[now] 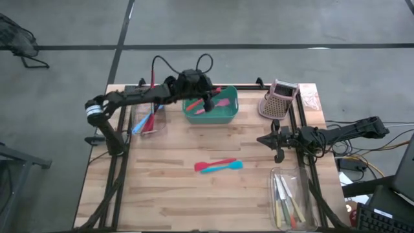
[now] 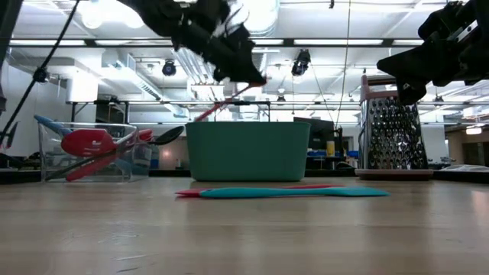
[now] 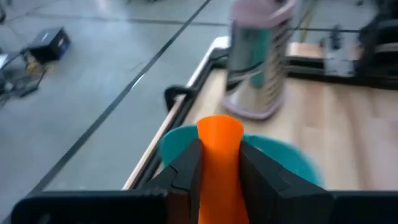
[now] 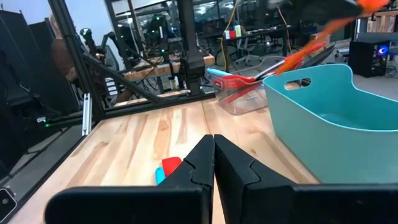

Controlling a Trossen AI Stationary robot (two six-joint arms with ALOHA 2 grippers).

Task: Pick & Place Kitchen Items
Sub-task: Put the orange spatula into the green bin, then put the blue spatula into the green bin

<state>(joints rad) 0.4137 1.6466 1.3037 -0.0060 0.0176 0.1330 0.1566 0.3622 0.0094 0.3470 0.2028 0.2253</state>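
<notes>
Nearest me, a clear tray [image 1: 289, 197] at the table's [image 1: 194, 194] front right corner holds pale-handled metal utensils [image 1: 284, 200]. Toward the table's centre, a blue spatula [image 1: 223, 167] and a red one [image 1: 213, 163] lie touching. At the right edge, I see my right gripper [image 1: 274, 138] hovering, fingers pressed together, empty. At the back edge, my left gripper [image 3: 219, 163] pinches an orange spatula [image 3: 219, 155] over the teal tub [image 1: 210, 110]. The grater [image 1: 278, 98] stands beside the tub, and the clear bin [image 1: 147, 118] of red and blue utensils sits back left.
</notes>
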